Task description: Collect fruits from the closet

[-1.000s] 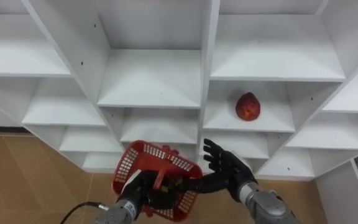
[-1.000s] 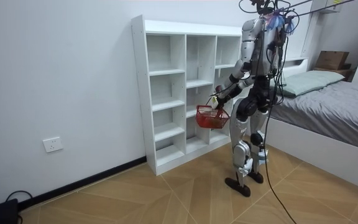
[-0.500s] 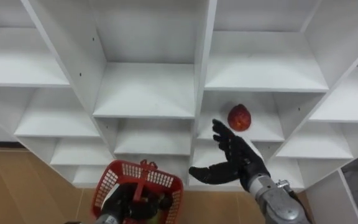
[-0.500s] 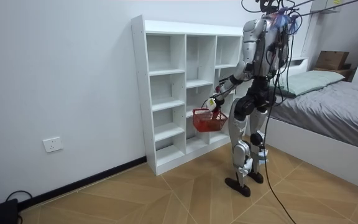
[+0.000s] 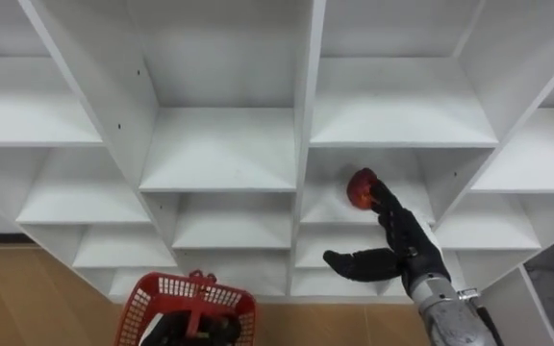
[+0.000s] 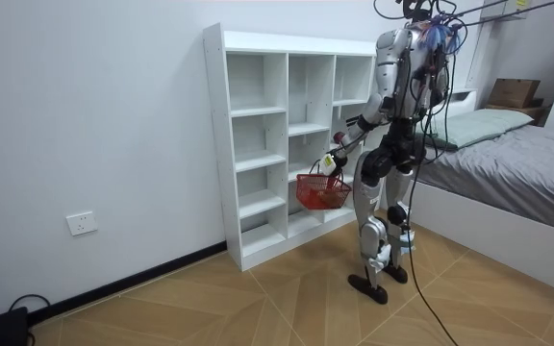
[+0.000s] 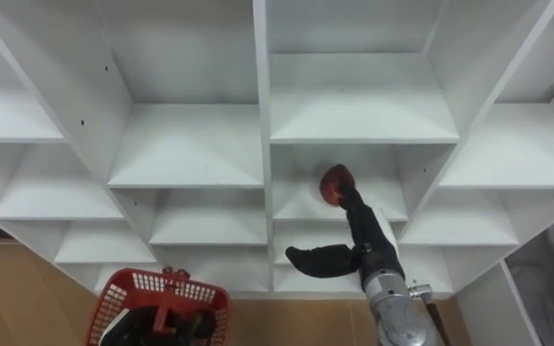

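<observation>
1. Resting on a middle shelf of the closet point(image 5: 306, 115), the red fruit point(image 5: 361, 187) was not yet grasped.
2. The right hand point(image 5: 402, 240) had risen to it, fingers straight and spread, tips apparently touching.
3. The basket point(image 5: 186, 308) hung lower than before; the left hand point(image 6: 328, 161) was shut and held it.

No writing, number or sign can be read anywhere. The white closet point(image 5: 306, 144) has plain shelves and the red basket point(image 5: 188, 296) bears no legible label. The cardboard box point(image 6: 513, 92) near the room view's right edge is too small to make out any print.
</observation>
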You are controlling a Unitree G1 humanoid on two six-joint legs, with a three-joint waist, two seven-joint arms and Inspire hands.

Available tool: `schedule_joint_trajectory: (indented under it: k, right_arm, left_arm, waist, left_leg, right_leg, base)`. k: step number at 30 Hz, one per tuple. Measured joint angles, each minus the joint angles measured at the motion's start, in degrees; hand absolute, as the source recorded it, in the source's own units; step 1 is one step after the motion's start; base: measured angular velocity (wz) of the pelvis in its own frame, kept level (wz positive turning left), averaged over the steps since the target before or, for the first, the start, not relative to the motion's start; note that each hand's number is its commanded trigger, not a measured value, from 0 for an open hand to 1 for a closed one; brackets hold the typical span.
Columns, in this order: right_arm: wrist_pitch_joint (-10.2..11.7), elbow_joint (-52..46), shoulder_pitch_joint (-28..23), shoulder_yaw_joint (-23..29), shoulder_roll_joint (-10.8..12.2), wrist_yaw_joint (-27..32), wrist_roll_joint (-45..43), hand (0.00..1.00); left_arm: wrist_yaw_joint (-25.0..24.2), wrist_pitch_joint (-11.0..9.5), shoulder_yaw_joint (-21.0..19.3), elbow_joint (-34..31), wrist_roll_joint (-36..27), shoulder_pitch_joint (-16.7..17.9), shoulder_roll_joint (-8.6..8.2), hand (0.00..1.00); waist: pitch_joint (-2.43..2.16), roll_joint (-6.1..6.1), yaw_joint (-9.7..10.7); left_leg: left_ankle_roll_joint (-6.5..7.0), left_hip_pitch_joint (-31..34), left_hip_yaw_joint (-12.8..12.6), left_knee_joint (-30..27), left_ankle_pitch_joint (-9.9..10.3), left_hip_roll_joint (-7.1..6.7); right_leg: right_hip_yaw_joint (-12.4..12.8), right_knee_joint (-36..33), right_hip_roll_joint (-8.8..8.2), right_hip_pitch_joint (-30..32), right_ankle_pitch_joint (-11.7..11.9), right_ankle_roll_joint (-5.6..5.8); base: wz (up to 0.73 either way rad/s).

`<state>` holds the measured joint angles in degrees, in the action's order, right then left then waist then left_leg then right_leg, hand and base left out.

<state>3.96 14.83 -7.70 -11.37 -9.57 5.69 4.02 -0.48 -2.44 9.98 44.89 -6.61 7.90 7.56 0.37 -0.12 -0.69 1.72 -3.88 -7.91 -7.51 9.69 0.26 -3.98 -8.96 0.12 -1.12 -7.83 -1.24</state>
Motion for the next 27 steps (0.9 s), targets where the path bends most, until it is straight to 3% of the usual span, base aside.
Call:
schedule_joint_trajectory:
  k: [11, 21, 24, 27]
  right_arm:
    - [0.0, 0.1, -0.1, 2.0, 0.0, 3.7, 0.0, 0.00]
    - [0.0, 2.9, 0.1, 2.6, -0.2, 4.0, -1.8, 0.00]
    - [0.0, 4.0, 0.4, 2.6, -0.3, 3.8, -1.4, 0.00]
    - [0.0, 8.0, 2.3, 4.1, -0.4, 3.5, -0.5, 0.00]
  left_arm:
    - [-0.1, 0.0, -1.0, 2.2, 0.1, 0.1, 0.01, 1.00]
    - [-0.7, 0.0, -3.3, 2.3, 0.9, 0.5, -0.04, 1.00]
    - [-0.7, 0.0, -3.5, 1.5, 1.4, 1.9, 0.39, 1.00]
    - [-1.4, 0.0, -4.8, 1.0, 2.9, 2.5, 0.40, 1.00]
  waist:
    - [0.11, -0.01, 0.6]
    - [0.11, -1.22, 0.1]
    - [0.33, -1.75, 0.0]
    - [0.08, -2.27, -0.5]
  left_leg:
    - [-0.14, -0.5, 0.1, 0.1, 0.2, 0.00]
    - [-0.14, -0.7, 0.3, -0.1, 0.2, 0.07]
    - [-0.12, -0.6, 0.5, -0.2, 0.2, 0.08]
    - [-0.05, -0.5, 0.7, -0.3, 0.3, 0.07]
  right_leg:
    - [-0.3, 0.3, -0.03, -0.8, -0.1, -0.03]
    - [-1.0, 0.2, -0.63, -1.0, -0.2, 0.01]
    - [-1.6, 0.2, -0.67, -1.0, -0.3, 0.04]
    - [-1.9, 0.1, -0.70, -0.9, -0.3, 0.04]
  base:
    - [0.00]
    - [0.01]
    - [0.01]
    - [0.05]
